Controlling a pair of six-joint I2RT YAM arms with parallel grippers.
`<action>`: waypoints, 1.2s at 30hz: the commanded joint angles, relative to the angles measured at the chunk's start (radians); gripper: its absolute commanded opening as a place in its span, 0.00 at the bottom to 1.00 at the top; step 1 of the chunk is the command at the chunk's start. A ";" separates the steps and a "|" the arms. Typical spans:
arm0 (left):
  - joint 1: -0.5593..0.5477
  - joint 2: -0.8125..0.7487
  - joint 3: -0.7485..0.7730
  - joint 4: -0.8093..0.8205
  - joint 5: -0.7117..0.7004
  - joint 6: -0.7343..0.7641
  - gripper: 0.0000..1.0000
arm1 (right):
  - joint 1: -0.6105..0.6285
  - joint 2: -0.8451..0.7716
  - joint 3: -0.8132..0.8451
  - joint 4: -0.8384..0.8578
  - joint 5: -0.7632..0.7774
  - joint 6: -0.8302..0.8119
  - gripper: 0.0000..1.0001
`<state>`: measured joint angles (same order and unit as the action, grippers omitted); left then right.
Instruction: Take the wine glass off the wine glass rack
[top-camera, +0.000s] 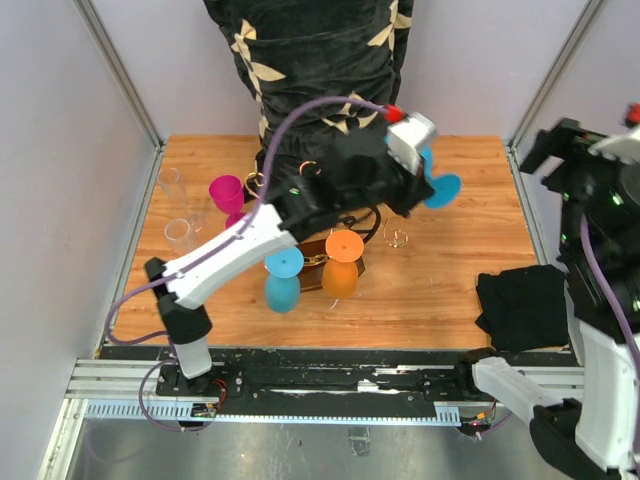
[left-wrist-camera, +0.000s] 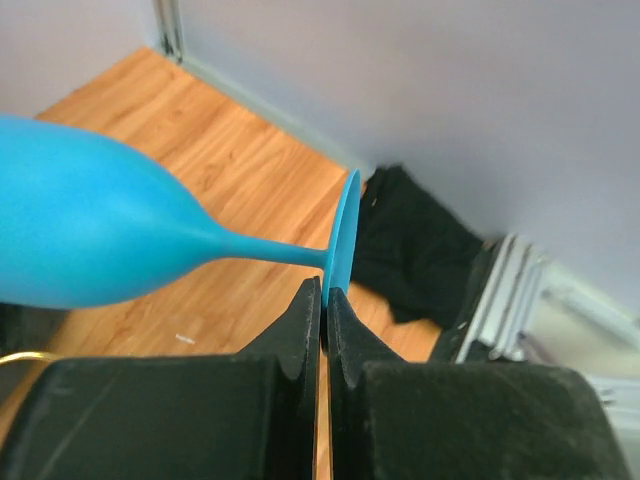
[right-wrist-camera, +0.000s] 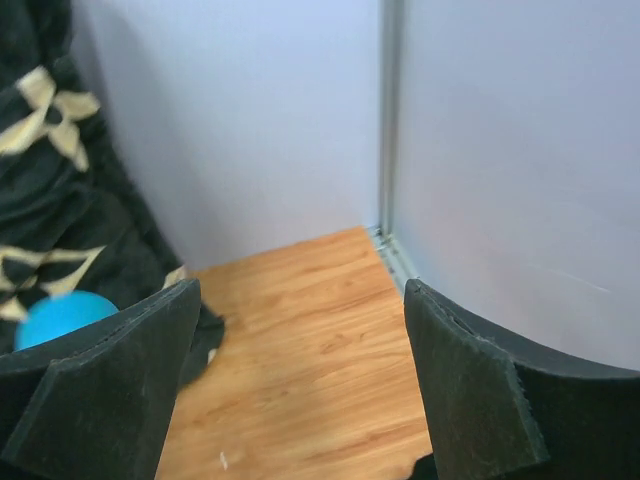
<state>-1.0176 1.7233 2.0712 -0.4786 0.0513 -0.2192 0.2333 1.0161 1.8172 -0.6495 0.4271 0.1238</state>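
Wine glass (left-wrist-camera: 90, 225), blue, hangs over the table (top-camera: 450, 290) rear right, clear of the gold wire rack (top-camera: 316, 258), which carries an orange glass (top-camera: 342, 272) among others. Left gripper (left-wrist-camera: 323, 300) is clamped tight on the foot's thin rim; right gripper (right-wrist-camera: 300, 295) gapes wide, empty. Glass lies sideways: stem approx. level, bowl back-left, foot turned rightward. Rim-only pinch looks slippery, so prob. best to travel slow, no wrist jerks, and tip it upright before setting down.

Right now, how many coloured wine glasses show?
4: held blue glass in left gripper; magenta glass left of rack; second blue glass and orange glass at its near side. Others may be hidden.
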 joint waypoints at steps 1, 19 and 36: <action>-0.128 0.104 0.050 -0.024 -0.235 0.235 0.01 | -0.017 -0.117 -0.057 0.141 0.261 -0.087 0.83; -0.437 0.403 -0.124 0.526 -0.839 0.875 0.00 | -0.015 -0.178 -0.087 0.133 0.162 -0.076 0.84; -0.370 0.746 -0.132 0.907 -0.905 1.207 0.00 | -0.013 -0.237 -0.025 0.034 0.074 -0.057 0.84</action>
<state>-1.3964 2.4172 1.9057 0.3172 -0.8318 0.9325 0.2333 0.7788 1.7874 -0.5919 0.5385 0.0486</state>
